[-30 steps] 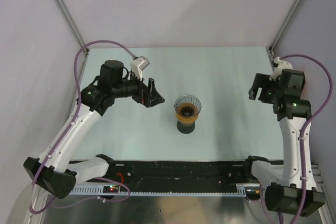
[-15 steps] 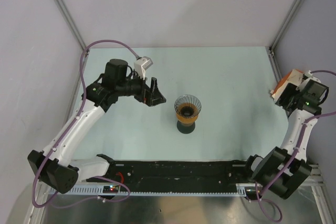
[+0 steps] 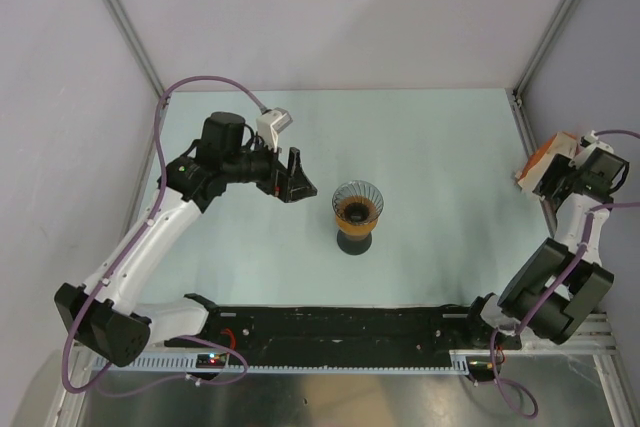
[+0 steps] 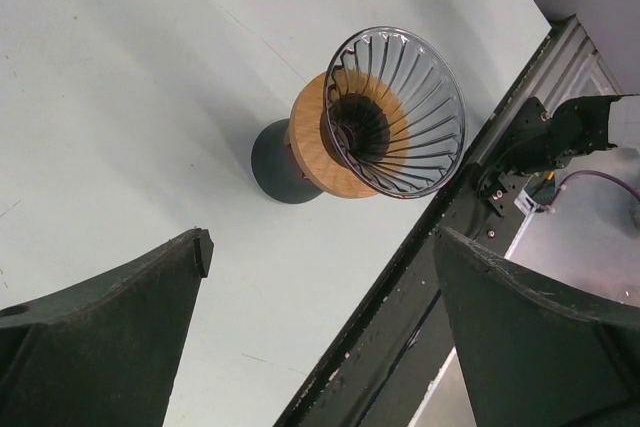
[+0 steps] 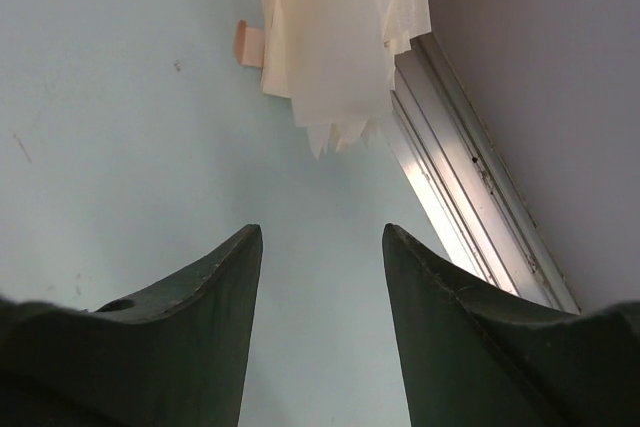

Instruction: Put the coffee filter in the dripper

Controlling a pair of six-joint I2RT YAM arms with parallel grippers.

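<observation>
The dripper [image 3: 357, 201], a clear ribbed cone, sits upright on an orange ring over a dark foot at mid-table; in the left wrist view the dripper [image 4: 400, 112] is empty. A stack of white coffee filter [image 5: 340, 27] sheets lies against the right wall rail, and from above the filter stack [image 3: 541, 158] shows at the table's right edge. My right gripper [image 5: 322, 232] points at that stack a short way off, open with a moderate gap and nothing between its fingers. My left gripper [image 4: 322, 237] hangs wide open just left of the dripper, also seen from above as the left gripper [image 3: 291, 179].
An aluminium rail [image 5: 470, 197] runs along the right wall beside the filter stack. A black bar [image 3: 340, 325] crosses the near edge of the table between the arm bases. Grey walls close in the table on three sides.
My right arm swung out to the table's right edge toward the filter stack, and its jaws narrowed. The left arm shifted only slightly and stayed wide open.
</observation>
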